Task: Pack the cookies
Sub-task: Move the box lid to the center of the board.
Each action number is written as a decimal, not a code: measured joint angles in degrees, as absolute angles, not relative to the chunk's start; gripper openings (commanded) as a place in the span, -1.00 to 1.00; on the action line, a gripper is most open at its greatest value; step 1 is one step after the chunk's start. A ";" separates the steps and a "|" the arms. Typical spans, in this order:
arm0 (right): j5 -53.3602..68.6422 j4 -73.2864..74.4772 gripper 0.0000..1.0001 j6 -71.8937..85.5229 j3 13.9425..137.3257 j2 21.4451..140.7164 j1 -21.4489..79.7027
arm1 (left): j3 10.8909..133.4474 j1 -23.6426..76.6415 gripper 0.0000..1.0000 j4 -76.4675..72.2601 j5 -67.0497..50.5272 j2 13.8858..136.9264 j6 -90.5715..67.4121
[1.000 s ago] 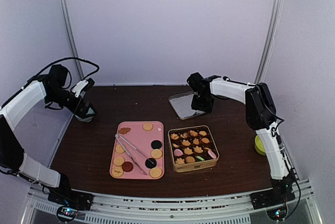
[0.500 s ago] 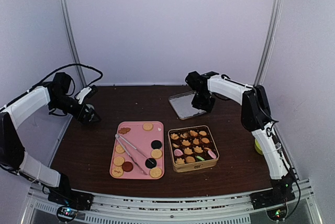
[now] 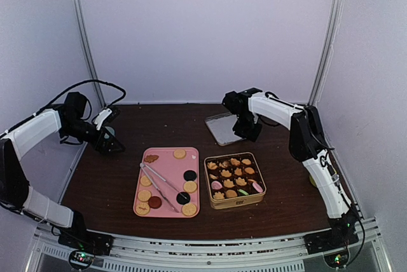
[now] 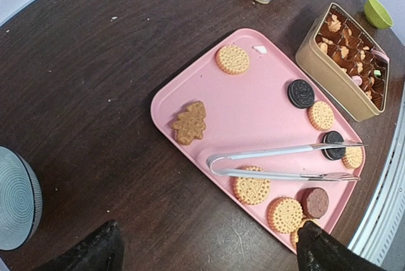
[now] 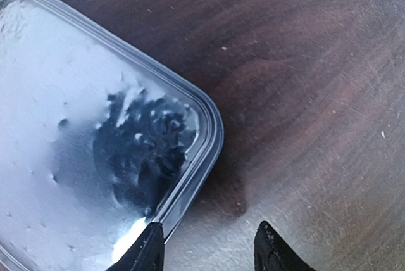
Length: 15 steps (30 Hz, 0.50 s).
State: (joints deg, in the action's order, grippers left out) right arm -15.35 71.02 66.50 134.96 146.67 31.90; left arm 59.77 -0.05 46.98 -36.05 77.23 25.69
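Toward the far edge of the tabletop, the right gripper [image 5: 205, 249] has its fingers half apart and empty astride a corner of the flat silver metal lid [image 5: 76, 94], while the small round cookies [image 4: 252, 190] lie on the pink rectangular tray [image 4: 253, 106] toward the near edge, on the side of the wide-open, empty left gripper [image 4: 212, 249].

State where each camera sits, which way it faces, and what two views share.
Top external: high behind the robot, facing down over the table; left arm and right arm show.
Left wrist: over the table's left, facing pink tray and gold tin; left end effector shows.
Right wrist: above the metal lid; right end effector shows.
Shared: top and left wrist see the tray.
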 measured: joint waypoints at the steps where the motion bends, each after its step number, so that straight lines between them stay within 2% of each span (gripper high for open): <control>1: -15.42 71.68 -0.01 66.50 134.98 146.67 31.90 | 59.53 -0.05 0.96 46.87 -36.32 76.99 25.76; 10: -16.97 72.93 -0.02 66.37 131.33 145.64 32.47 | 59.24 -0.05 0.96 46.52 -38.15 76.07 26.55; 15: -17.89 72.58 -0.24 66.83 125.12 142.30 32.64 | 59.24 -0.05 0.96 46.57 -38.96 76.07 26.87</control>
State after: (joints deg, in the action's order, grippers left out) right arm -17.89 72.58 66.83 125.12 142.30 32.64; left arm 59.24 -0.05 46.57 -38.96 76.07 26.87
